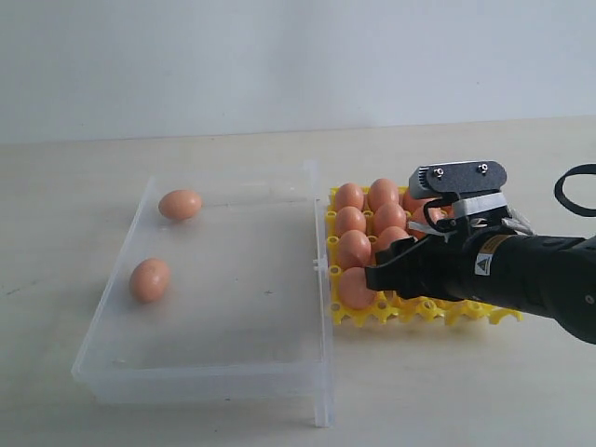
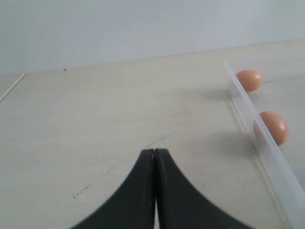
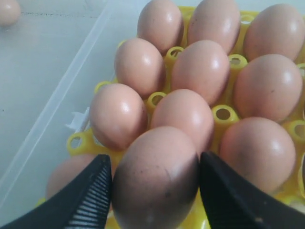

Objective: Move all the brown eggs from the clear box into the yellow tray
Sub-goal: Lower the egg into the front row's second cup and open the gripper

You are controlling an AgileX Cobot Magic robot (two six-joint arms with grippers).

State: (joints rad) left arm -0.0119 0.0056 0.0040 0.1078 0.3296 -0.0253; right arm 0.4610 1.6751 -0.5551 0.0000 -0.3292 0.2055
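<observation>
pale tabletop [image 1: 93,186]; right claw [image 3: 155,162] grips brown egg [image 3: 155,191], long axis along fingers [image 3: 86,200].

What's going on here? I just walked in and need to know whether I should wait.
The right gripper has a brown egg clamped between its fingers at the yellow tray, which carries many other eggs. Two more eggs lie apart in the clear box, one and another, not yet moved. The left gripper is shut over the bare table beside the box.
</observation>
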